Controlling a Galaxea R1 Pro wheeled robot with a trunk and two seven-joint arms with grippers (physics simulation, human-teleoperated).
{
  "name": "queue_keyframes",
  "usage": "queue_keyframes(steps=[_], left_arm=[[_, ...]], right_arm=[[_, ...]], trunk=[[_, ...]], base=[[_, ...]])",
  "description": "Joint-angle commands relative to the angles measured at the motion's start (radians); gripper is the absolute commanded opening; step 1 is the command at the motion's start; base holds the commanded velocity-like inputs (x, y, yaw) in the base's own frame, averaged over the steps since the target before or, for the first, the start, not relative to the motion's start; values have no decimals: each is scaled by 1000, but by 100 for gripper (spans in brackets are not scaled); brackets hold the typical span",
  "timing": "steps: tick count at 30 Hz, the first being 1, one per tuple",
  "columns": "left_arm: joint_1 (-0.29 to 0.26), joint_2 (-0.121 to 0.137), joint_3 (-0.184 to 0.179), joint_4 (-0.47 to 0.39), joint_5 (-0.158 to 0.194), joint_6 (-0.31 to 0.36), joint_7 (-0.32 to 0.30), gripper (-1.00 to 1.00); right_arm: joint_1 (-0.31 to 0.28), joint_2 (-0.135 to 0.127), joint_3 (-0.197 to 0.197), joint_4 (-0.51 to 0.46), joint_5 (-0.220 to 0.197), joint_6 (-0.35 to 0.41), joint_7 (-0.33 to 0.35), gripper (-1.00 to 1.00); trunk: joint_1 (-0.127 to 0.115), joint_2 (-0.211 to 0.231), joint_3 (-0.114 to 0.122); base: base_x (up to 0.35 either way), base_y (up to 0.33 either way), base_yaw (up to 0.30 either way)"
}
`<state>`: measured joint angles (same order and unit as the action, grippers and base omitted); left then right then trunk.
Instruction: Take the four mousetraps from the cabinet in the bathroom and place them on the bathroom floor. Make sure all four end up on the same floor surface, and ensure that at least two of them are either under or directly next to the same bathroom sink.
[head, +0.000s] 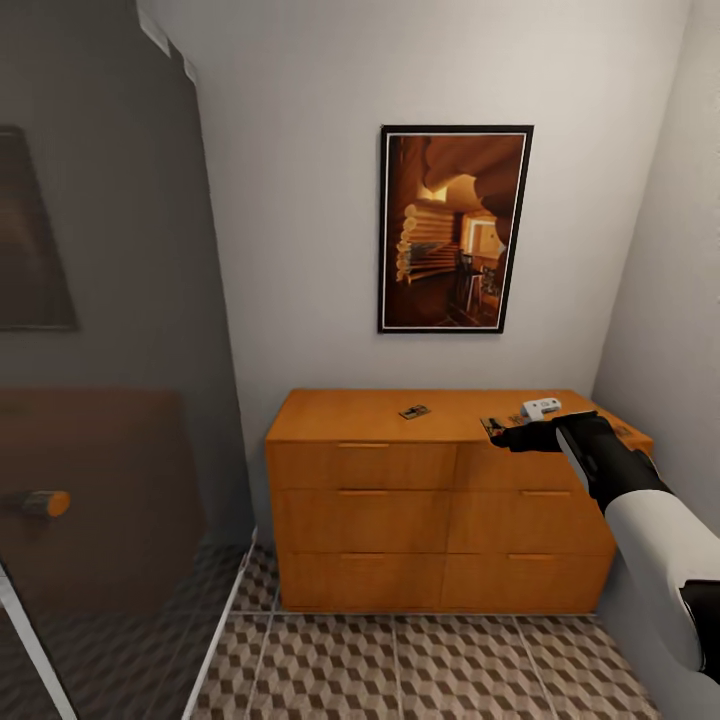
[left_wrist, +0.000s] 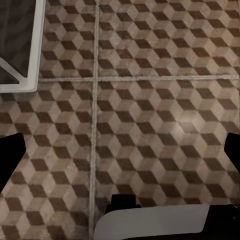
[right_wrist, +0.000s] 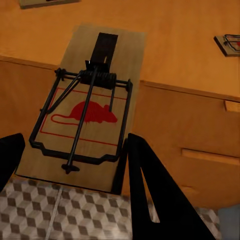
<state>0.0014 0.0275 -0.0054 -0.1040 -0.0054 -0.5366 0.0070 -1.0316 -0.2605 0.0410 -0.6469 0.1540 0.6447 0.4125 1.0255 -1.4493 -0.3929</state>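
In the head view, the cabinet (head: 440, 500) stands against the wall below a framed picture (head: 455, 228), with the bathroom floor (head: 420, 665) in front of it and a dark glass shower panel (head: 100, 400) to one side. 1 mousetrap (head: 414, 411) lies near the middle of the cabinet top, and the right gripper (head: 515, 436) reaches over the top's front edge toward the far end, where another trap (head: 492, 425) sits at its tips beside a small white object (head: 541, 407). In the left wrist view, the left gripper (left_wrist: 120, 150) hangs over bare cube-patterned tiles (left_wrist: 150, 100), its fingers spread wide with nothing between them. In the right wrist view, a trap with a red mouse print (right_wrist: 87, 107) overhangs the cabinet's front edge (right_wrist: 190, 90), and both dark fingers touch its sides; the jaws pinch it. 2 more traps show on the cabinet top, 1 (right_wrist: 229, 44) off to the side and 1 (right_wrist: 47, 2) at the back. I judge the task barely begun: no trap shows on the floor, so all 4 seem still to place.
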Motion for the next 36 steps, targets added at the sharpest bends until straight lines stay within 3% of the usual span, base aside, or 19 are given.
queue_keyframes(steps=[1,9,16,27,32,36], left_arm=[[0,0,-1,-1,-1,-2,1,100],[0,0,-1,-1,-1,-2,1,100],[0,0,-1,-1,-1,-2,1,100],[0,-1,-1,-2,-1,-2,1,100],[0,-1,-1,-2,-1,-2,1,100],[0,-1,-1,-2,-1,-2,1,100]], right_arm=[[-1,-1,2,-1,7,3,8,-100],[-1,0,2,9,6,1,9,-100],[-1,0,3,100,6,-49,9,-100],[-1,1,3,361,6,-284,9,-100],[-1,0,3,529,6,-449,9,-100],[7,-1,3,605,5,-570,10,-100]], trunk=[[0,-1,-1],[0,-1,-1],[0,-1,-1],[0,-1,-1],[0,-1,-1],[0,-1,-1]], base=[[-281,144,0],[-281,144,0],[-279,143,0],[-67,35,0],[-3,2,0],[0,0,0]])
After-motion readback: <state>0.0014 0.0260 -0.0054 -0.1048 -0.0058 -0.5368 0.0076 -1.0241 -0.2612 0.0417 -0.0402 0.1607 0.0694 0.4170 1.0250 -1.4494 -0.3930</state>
